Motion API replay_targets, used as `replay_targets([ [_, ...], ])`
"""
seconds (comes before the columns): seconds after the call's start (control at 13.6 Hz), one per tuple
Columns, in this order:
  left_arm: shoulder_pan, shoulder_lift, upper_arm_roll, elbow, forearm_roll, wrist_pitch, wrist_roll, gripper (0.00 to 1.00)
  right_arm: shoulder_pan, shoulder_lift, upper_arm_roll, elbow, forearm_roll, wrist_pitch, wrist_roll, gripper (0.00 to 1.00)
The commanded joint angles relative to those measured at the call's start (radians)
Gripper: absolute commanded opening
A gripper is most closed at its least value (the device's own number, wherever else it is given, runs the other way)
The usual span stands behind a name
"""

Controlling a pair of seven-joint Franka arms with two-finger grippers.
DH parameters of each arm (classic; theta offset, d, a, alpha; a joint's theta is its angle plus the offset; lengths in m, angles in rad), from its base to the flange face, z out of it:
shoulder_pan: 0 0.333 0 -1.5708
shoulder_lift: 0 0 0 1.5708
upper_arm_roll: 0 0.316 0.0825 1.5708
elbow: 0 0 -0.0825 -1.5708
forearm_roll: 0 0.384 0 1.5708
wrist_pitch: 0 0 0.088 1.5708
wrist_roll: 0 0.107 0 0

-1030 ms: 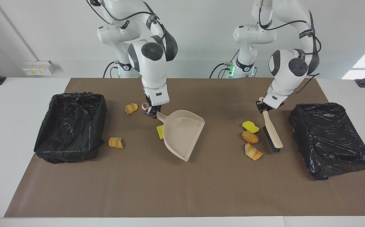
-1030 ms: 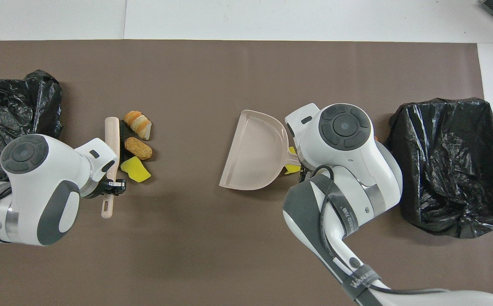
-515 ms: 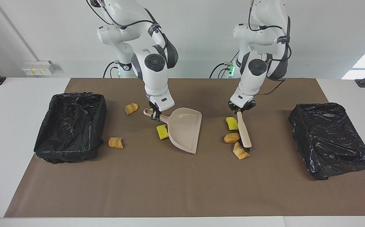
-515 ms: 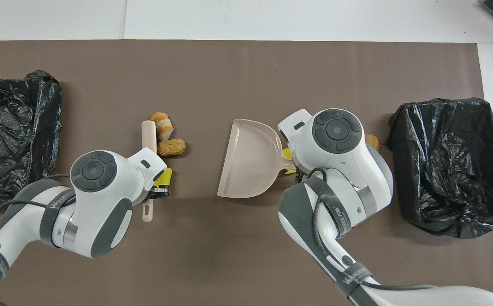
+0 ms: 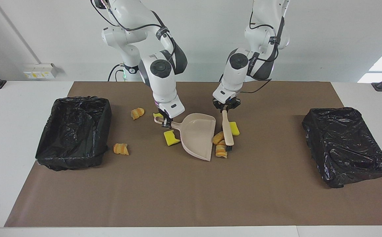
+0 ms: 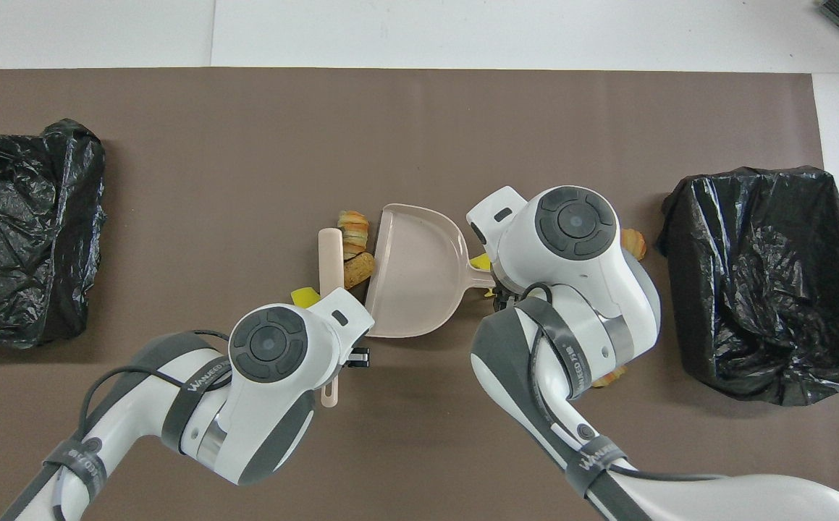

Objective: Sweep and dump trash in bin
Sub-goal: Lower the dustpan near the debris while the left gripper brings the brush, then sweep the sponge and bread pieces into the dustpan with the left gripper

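Sweeping toward the dustpan [image 5: 198, 135], the left jaws [image 5: 225, 109] stay clenched on the brush [image 5: 227, 131]; the right jaws [image 5: 166, 122] grip the pan's handle. Two bread chunks [image 5: 220, 144] sit at the pan's lip below the left jaws, a yellow sponge piece [image 5: 234, 128] just beside the brush. Risk: chunks jamming against the lip or rolling round its edge, and the sponge [image 5: 170, 137] under the right jaws being missed.
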Motion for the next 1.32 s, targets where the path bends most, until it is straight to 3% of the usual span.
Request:
replay_targets([
  [0.0,-0.052,-0.007,0.013,0.012,-0.023,0.005,0.023,0.00,-0.001,-0.005,0.007,-0.009,0.031,0.026,-0.055,0.00],
  [0.29,-0.124,-0.005,0.013,0.051,-0.023,-0.013,0.011,0.00,0.002,-0.010,0.007,-0.010,0.022,0.009,-0.055,0.00],
  [0.44,-0.112,-0.023,0.019,0.076,-0.043,-0.073,0.018,0.00,-0.001,-0.022,0.006,-0.036,0.011,-0.013,-0.064,0.00],
  [0.59,-0.047,-0.053,0.027,0.116,-0.051,-0.172,0.032,0.00,-0.012,-0.025,0.006,-0.042,0.011,-0.014,-0.090,0.00],
  [0.81,0.070,-0.096,0.028,0.136,-0.083,-0.216,0.057,0.00,-0.010,-0.024,0.006,-0.039,0.011,-0.013,-0.090,0.00],
  [1.03,0.156,-0.096,0.028,0.118,-0.084,-0.222,0.057,0.00,-0.007,-0.024,0.006,-0.039,0.011,-0.013,-0.090,0.00],
  [1.25,0.158,-0.080,0.032,0.046,-0.084,-0.200,0.028,0.00,-0.003,-0.025,0.006,-0.041,0.011,-0.013,-0.089,0.00],
])
